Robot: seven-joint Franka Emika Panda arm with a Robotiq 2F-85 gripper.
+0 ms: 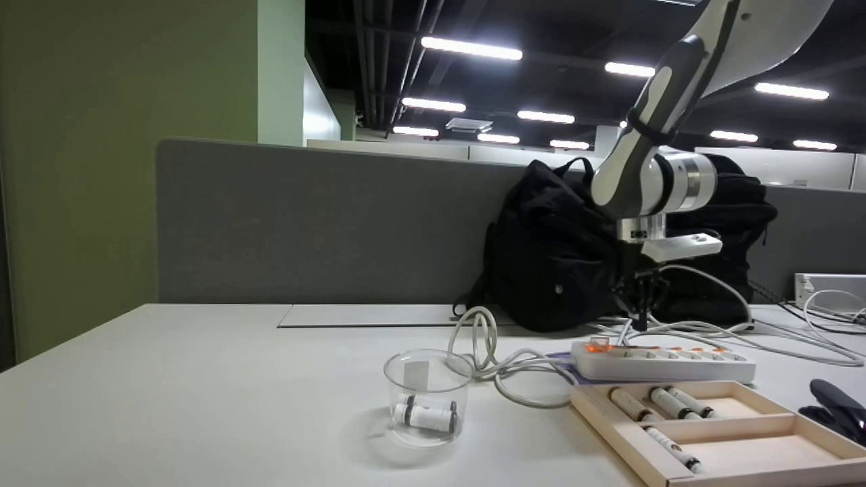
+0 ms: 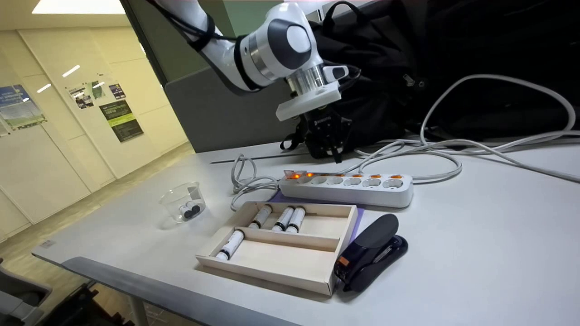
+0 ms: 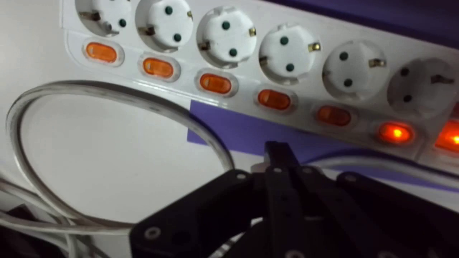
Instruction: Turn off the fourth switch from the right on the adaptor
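The adaptor (image 1: 666, 366) is a long white power strip on the table, also in the other exterior view (image 2: 349, 194) and the wrist view (image 3: 251, 77). A row of orange switches runs along one long edge. In the wrist view a lit switch (image 3: 395, 132) and a lit larger main switch (image 3: 450, 139) are at the right end. The unlit switches include a dark one (image 3: 333, 115) and another (image 3: 274, 99). My gripper (image 3: 281, 145) is shut with nothing visible between its fingertips. It points down beside the switch edge, apart from the adaptor; it shows in both exterior views (image 1: 639, 323) (image 2: 336, 157).
White cords (image 2: 446, 158) loop behind the adaptor. A wooden tray (image 2: 290, 244) with several small vials stands in front, beside a black stapler (image 2: 371, 253). A clear cup (image 1: 428, 399) holds vials. Black backpacks (image 1: 561, 250) stand behind the arm. A purple sheet (image 3: 233, 125) lies under the adaptor.
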